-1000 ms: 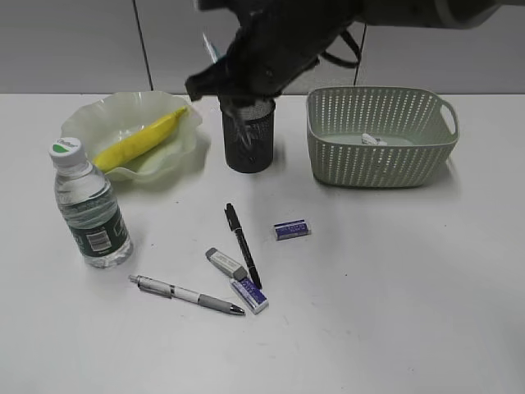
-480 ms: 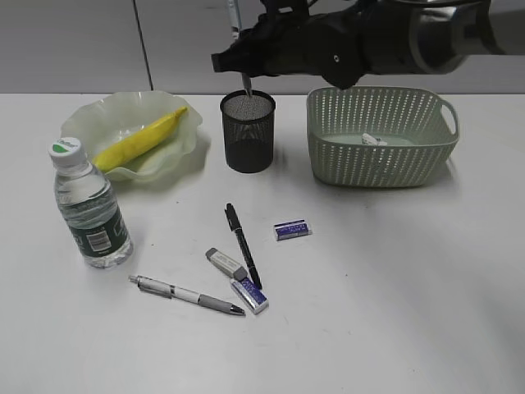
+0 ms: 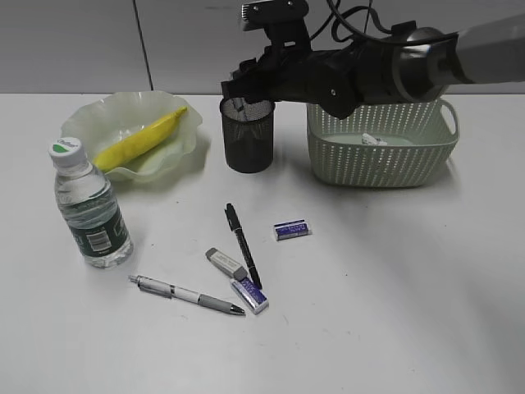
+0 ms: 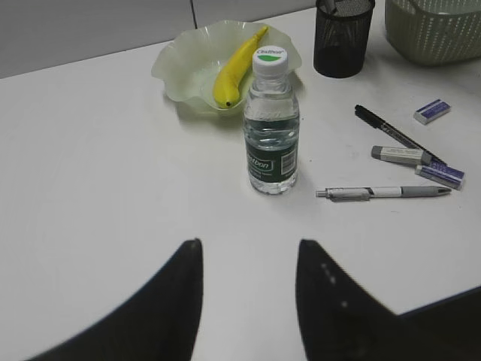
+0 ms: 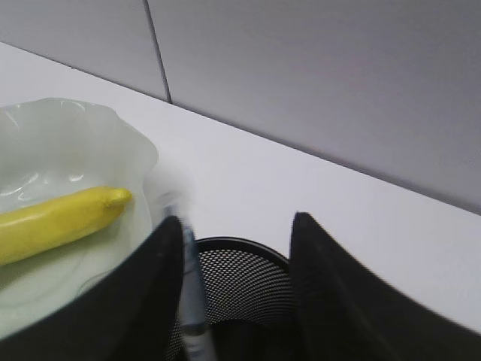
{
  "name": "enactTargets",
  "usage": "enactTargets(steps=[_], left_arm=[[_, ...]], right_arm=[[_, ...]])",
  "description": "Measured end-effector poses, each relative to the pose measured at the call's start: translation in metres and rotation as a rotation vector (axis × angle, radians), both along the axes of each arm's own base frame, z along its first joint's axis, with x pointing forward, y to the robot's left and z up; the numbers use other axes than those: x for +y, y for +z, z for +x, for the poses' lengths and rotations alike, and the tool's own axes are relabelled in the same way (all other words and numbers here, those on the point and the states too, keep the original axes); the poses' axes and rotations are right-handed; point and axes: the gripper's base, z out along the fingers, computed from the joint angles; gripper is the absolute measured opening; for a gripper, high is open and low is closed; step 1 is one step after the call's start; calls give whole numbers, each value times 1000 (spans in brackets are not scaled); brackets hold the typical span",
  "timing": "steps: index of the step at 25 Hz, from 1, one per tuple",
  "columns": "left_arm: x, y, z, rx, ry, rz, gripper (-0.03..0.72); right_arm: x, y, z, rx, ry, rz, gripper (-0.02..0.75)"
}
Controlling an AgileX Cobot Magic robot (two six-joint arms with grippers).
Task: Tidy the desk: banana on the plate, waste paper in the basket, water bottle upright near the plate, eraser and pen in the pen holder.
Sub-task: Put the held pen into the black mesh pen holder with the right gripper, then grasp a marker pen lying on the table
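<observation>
Right claw sits open over the pen holder, a pen dropping in; black pen on desk is light & stiff, so grab mid-barrel.

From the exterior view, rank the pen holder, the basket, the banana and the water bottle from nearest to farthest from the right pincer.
1. Pen holder: directly under the right pincer.
2. Basket: to the pincer's right, under the arm.
3. Banana: to the left, on the plate. Basket and banana are close to a tie.
4. Water bottle: far left, toward the front of the desk.
</observation>
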Motion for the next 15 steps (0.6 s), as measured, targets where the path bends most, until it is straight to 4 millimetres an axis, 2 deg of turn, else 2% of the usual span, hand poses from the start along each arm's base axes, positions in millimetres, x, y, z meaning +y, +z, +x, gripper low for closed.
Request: enactTargets(steps=[3,5,9,12,15], left_arm=[[0,0,0,0,0,0,309],[0,0,0,0,0,0,309],[0,0,0,0,0,0,309],[0,0,0,0,0,0,309],[0,0,0,0,0,0,309]], right_arm=[[-1,6,-1,0,-3,-2,453],[-4,22,-4,16,-13,-18,481],[-20,70,-21,112,-58,-98,498],[-41,109,-47,252,-111,-209,498],[-65,135,-78,396,-141,-343,481]])
